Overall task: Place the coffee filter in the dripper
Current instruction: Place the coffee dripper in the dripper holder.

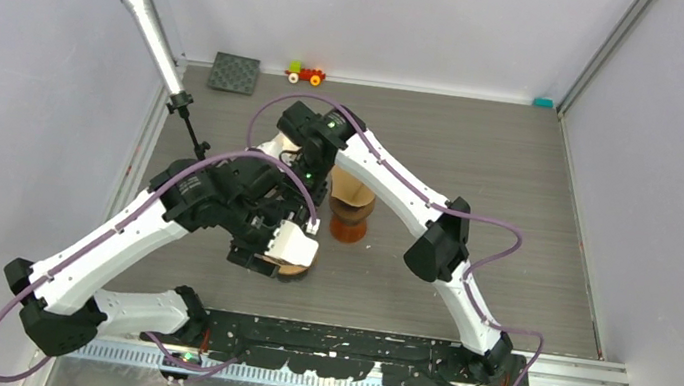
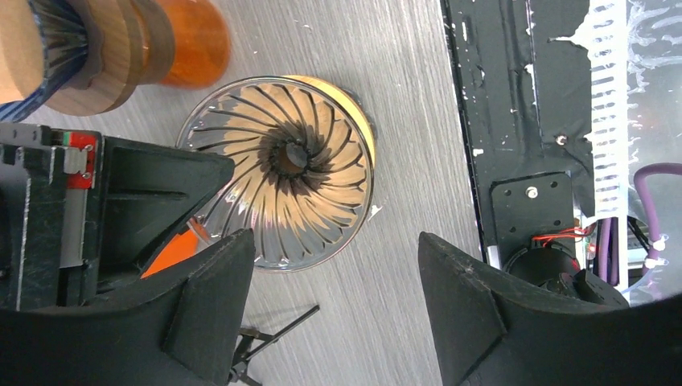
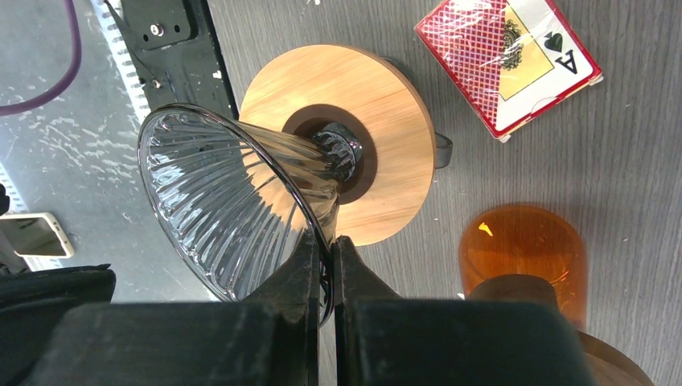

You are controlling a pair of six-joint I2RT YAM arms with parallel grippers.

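Grey wood-grain surface [image 2: 402, 96]. Right jaws closed on glass dripper [image 3: 217, 201] rim. Left jaws open wide, dripper just ahead. Card deck [image 3: 508, 60] beyond right jaws.

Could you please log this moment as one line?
left gripper open over dripper | right gripper shut on dripper rim | filter not in dripper
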